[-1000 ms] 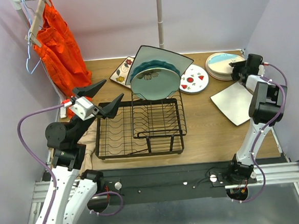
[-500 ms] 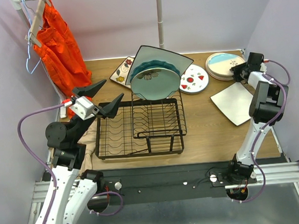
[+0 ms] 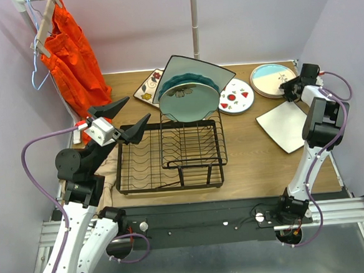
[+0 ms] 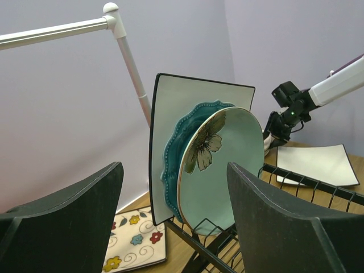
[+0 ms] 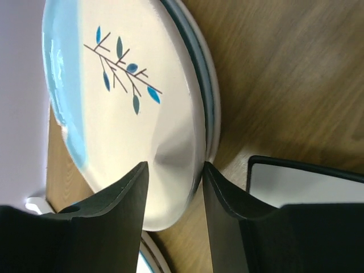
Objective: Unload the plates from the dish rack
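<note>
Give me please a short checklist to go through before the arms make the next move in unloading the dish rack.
1. The left gripper is open and empty: ok; it hovers left of the dish rack.
2. The rack is emptied: not ok; the mint floral plate, dark teal scalloped plate and square white plate stand upright in its upper tier.
3. The way to the mint floral plate is free: ok; nothing stands before it in the left wrist view.
4. The branch-print plate lies flat on the round plate under it: ok.
5. The right gripper is clear of that plate: cannot tell; its jaws stand apart over the rim.
</note>
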